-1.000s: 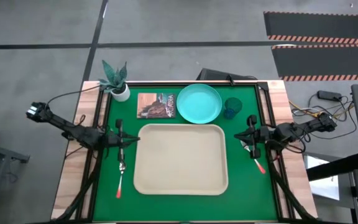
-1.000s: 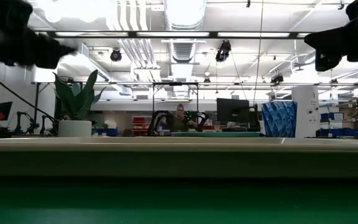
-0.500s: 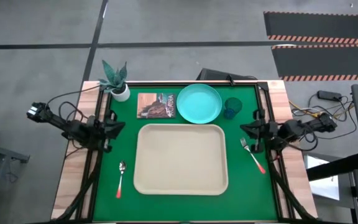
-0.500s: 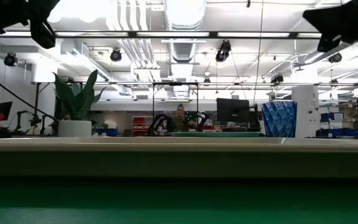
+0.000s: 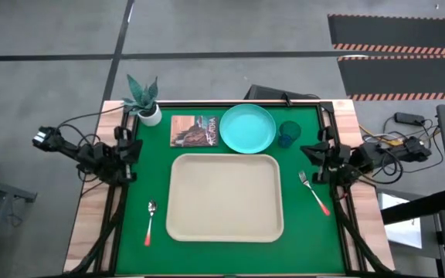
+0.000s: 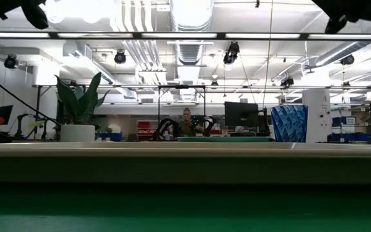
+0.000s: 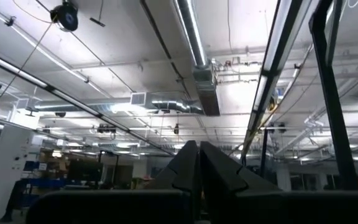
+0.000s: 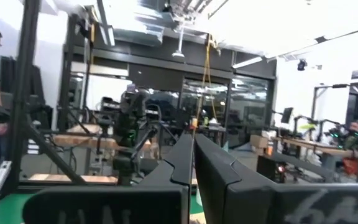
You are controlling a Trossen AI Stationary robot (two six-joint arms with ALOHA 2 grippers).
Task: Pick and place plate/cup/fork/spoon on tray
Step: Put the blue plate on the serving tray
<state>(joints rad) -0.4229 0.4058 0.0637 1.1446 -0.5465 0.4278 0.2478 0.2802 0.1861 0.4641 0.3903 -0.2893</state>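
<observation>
The beige tray (image 5: 224,197) lies in the middle of the green table. The turquoise plate (image 5: 247,127) and the dark blue cup (image 5: 289,133) stand behind the tray at the far right. The spoon (image 5: 150,220) lies flat to the left of the tray, and the fork (image 5: 315,191) lies flat to its right. My left gripper (image 5: 130,144) hangs over the table's left edge, shut (image 7: 199,149) and pointing up at the ceiling. My right gripper (image 5: 315,151) hangs by the right edge, beside the cup and behind the fork, shut (image 8: 191,143) and empty.
A white pot with a green plant (image 5: 147,108) stands at the far left corner. A brown picture card (image 5: 195,130) lies left of the plate. Upright frame posts (image 8: 27,93) stand at the table's sides. People show in the room beyond.
Both grippers have drawn back from above the cutlery, the left toward the table's left edge and the right mostly upward. Both have also gone a little toward the far edge and risen to the top edge of the low view. The spoon and fork lie where they were.
</observation>
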